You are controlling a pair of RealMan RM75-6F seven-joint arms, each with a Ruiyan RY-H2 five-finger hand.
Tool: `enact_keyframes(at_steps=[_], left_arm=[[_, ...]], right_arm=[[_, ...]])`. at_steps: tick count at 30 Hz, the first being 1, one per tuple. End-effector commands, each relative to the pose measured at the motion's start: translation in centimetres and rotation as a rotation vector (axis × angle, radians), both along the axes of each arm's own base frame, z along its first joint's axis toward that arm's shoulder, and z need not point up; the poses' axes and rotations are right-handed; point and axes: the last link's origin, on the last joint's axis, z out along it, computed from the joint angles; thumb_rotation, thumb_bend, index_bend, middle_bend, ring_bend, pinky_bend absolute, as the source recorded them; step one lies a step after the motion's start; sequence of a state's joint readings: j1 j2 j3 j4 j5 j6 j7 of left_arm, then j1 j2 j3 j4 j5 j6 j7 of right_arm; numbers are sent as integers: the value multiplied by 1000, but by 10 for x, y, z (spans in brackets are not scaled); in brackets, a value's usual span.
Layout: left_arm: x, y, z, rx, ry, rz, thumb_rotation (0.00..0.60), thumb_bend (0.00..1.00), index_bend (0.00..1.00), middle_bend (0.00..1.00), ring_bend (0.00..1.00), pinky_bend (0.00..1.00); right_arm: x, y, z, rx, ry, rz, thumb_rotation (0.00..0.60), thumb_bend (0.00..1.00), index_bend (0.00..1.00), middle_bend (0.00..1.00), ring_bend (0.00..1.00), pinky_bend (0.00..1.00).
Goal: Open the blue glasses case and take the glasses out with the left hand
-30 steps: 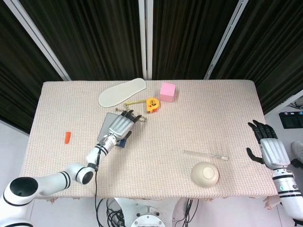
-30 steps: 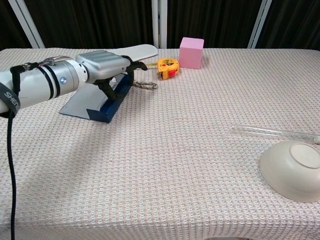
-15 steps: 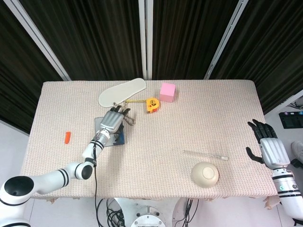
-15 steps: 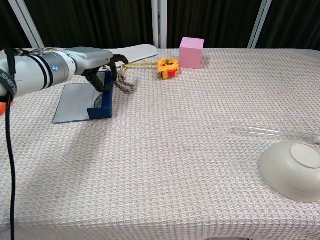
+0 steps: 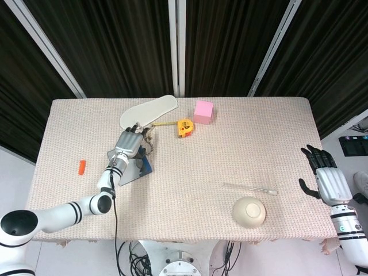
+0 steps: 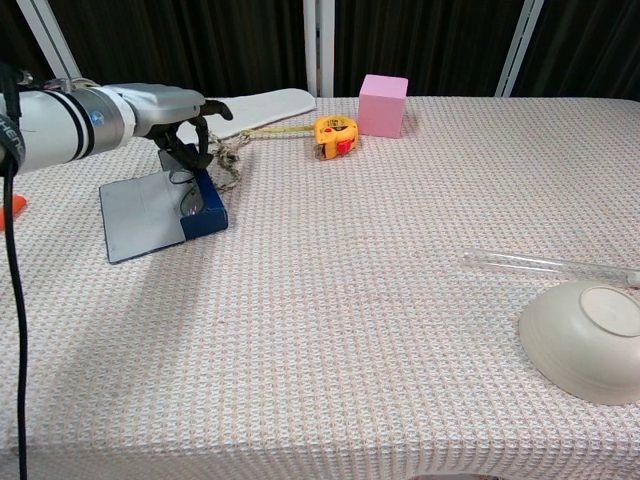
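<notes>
The left hand [image 6: 170,110] hovers over the open blue glasses case [image 6: 165,210] at the left rear of the tabletop [image 6: 380,300], fingers curled down by the glasses' braided cord [image 6: 232,160]. In the past second the case has swung round under the hand: its grey lid lay pointing away to the left in the chest view, and now it lies flat toward the robot with the blue tray on its far right edge. The hand has drawn back toward the pale shoe insole [image 5: 148,112], and the cord that trailed toward the yellow tape measure [image 6: 335,134] now hangs beside the fingers. The glasses still lie in the tray.

From the head view the case's long axis runs on a diagonal, from far left to near right, with the open side facing up.

The right hand [image 5: 326,177] rests off the tabletop's right edge, fingers spread and holding nothing. A pink cube [image 6: 382,104], a glass tube [image 6: 545,264] and an upturned bowl [image 6: 585,340] lie elsewhere.
</notes>
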State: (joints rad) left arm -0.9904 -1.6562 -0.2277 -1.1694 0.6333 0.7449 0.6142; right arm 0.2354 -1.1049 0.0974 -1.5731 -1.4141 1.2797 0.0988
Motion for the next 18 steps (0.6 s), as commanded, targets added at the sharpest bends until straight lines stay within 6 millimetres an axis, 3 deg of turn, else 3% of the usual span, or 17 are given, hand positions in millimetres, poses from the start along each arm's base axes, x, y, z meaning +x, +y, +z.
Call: enact_keyframes(at_steps=[1, 18], left_arm=[[-3, 0, 4, -17, 34, 23, 458, 498, 70, 348, 19, 151], [-8, -11, 21, -62, 200, 141, 454, 511, 61, 398, 62, 158]], right_arm=[[0, 0, 0, 0, -1, 0, 600, 340, 0, 0, 0, 0], [1, 0, -2, 5, -2, 5, 600, 340, 0, 0, 0, 0]])
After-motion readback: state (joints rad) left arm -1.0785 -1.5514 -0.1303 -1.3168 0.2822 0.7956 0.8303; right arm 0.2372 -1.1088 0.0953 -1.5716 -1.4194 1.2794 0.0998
